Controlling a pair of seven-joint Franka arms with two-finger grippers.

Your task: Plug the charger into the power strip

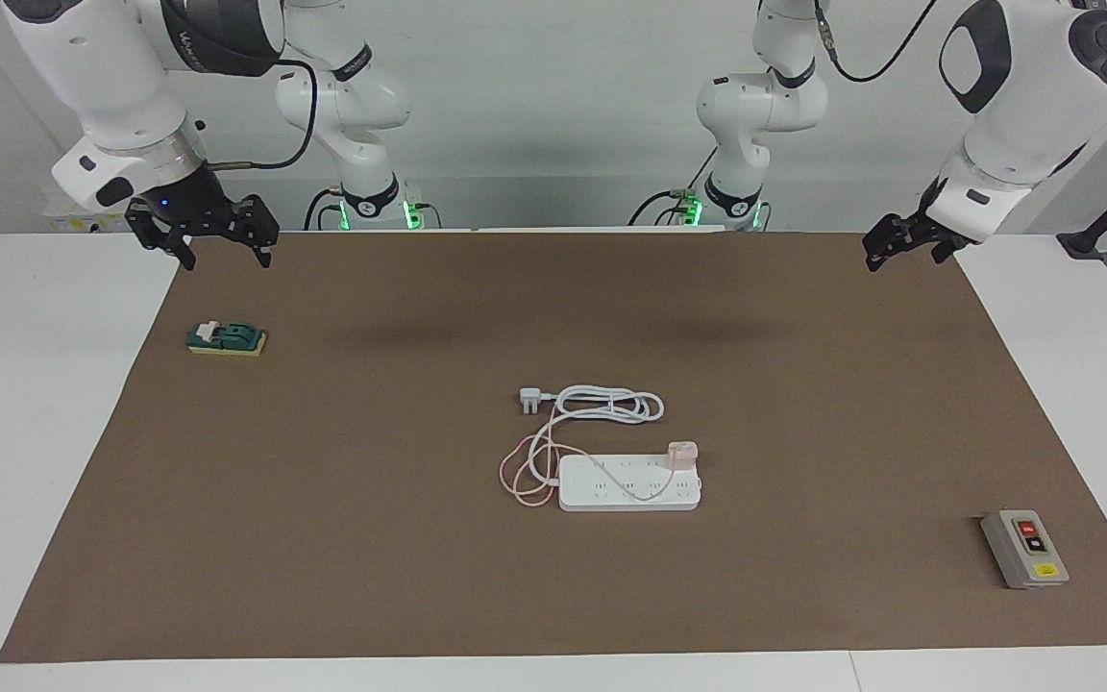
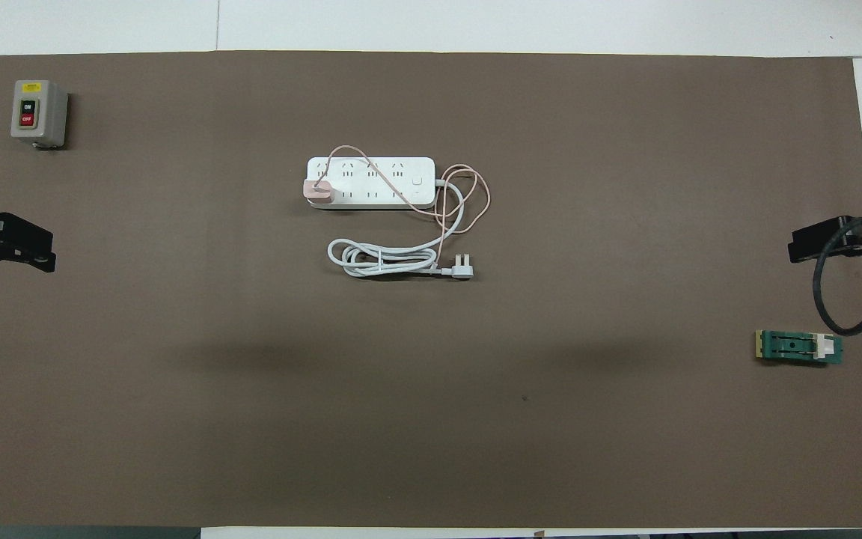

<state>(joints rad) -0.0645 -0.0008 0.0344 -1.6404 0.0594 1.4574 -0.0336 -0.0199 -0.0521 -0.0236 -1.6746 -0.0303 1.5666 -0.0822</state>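
**At both upper corners, empty grippers; charger already on the strip**

Upper left of the facing view: right gripper (image 1: 224,245) hangs over the brown mat's (image 1: 323,538) corner, fingers spread wide, nothing between them, touching nothing. Upper right: left gripper (image 1: 904,242) also up in the air over the mat's edge, jaws apart as well, empty. The right arm waits, the left is moving, both clear of the middle, likely so the work area is unobstructed.

Centre of frame: power strip (image 1: 628,488) lies flat on the mat, long side across the picture. Charger (image 1: 682,453) sits upright on the strip at the end toward the left arm, on the socket row nearer the robots. It looks seated in a socket; judged plugged in, though prongs are hidden. Its thin pink cable (image 1: 515,478) loops off the strip's other end. The strip's white cord (image 1: 611,404) is coiled just beside the strip on the robots' side, ending in a three-pin plug (image 1: 530,401), unplugged.

Lower right: grey switch box (image 1: 1024,550). Left, below the right gripper: green block (image 1: 227,337). Both well apart from the strip, irrelevant clutter.
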